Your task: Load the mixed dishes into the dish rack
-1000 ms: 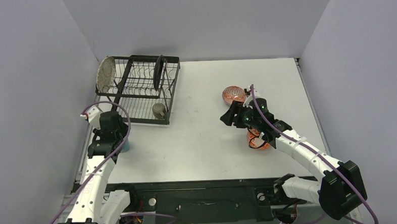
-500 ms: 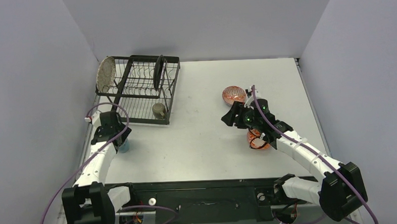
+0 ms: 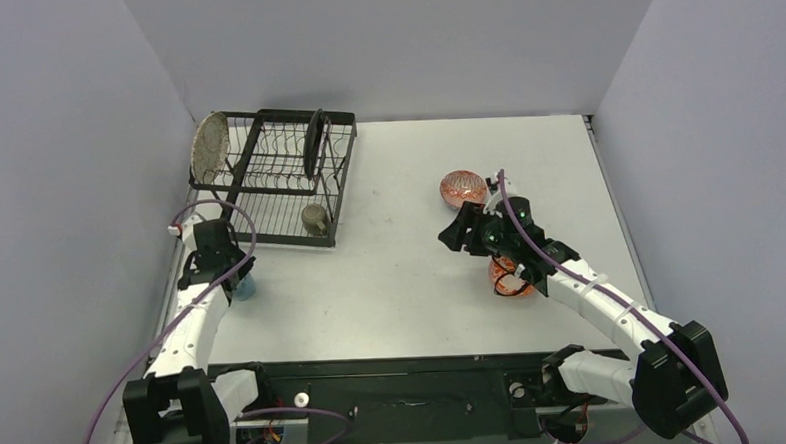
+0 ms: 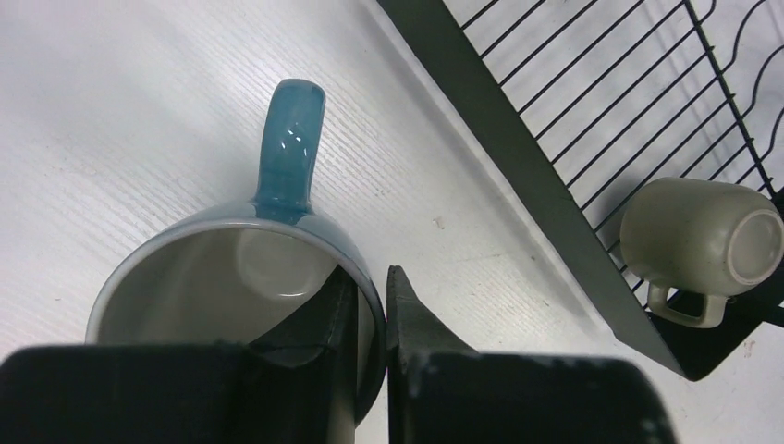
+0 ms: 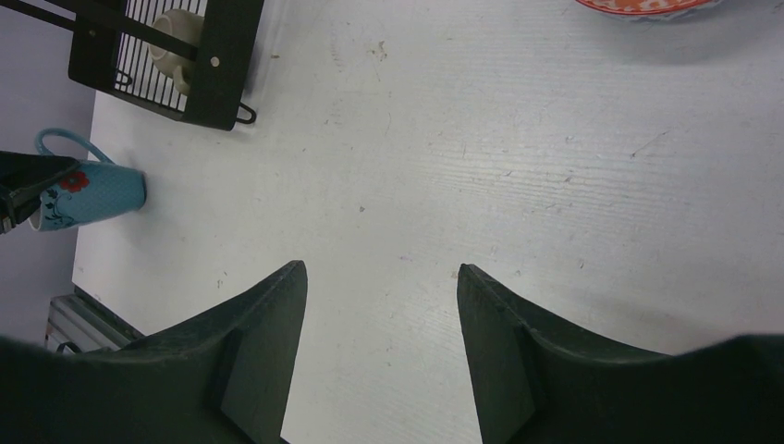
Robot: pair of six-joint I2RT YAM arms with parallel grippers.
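The light-blue mug [image 4: 288, 148] stands upright on the table just in front of the dish rack [image 3: 343, 179]. My left gripper [image 4: 370, 277] is shut on the mug's rim, one finger inside and one outside. The mug [image 3: 245, 288] shows under that wrist from above. In the rack stand a speckled grey plate [image 3: 209, 147] and a black plate [image 3: 315, 140], with the olive cup [image 4: 703, 240] lying at its near corner. My right gripper [image 5: 379, 273] hangs open over bare table. One patterned bowl [image 3: 463, 187] sits behind it; another [image 3: 512, 277] is partly hidden under the right arm.
Grey walls close the table in on the left, back and right. The left arm works close to the left wall. The rack's solid black frame [image 4: 555, 185] runs right beside the mug.
The left gripper's fingers have closed onto the mug's wall; before, they stood apart around it. The right arm has stayed where it was.
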